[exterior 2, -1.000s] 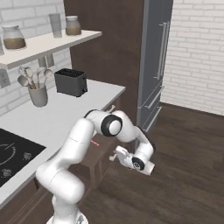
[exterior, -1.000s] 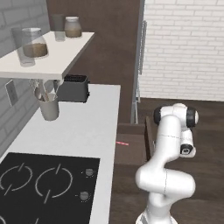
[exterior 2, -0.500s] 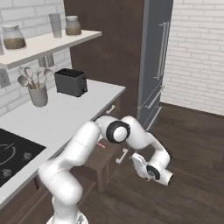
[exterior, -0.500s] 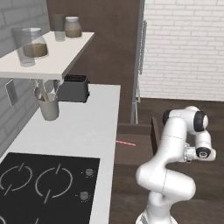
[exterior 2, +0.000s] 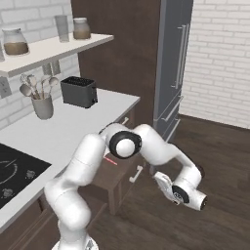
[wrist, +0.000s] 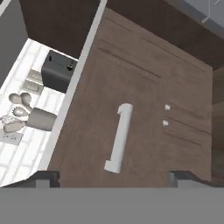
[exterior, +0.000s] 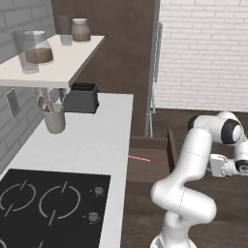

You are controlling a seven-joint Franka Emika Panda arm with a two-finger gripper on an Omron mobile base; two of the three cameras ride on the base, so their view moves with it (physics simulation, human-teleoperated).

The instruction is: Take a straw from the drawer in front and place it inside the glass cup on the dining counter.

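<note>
One red-striped straw (exterior: 139,158) lies in the open dark drawer (exterior: 147,160); fingers (wrist: 113,175) spread apart, empty.

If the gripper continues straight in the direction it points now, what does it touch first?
Most likely the short pale bar handle on the dark brown wooden drawer front, which the gripper faces; depth is unclear.

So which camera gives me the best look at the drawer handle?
The hand view: the pale bar handle sits near the middle, whole, against the dark drawer front. The right base view shows it small and at an angle, below the arm. In the left base view the arm covers that spot.
</note>
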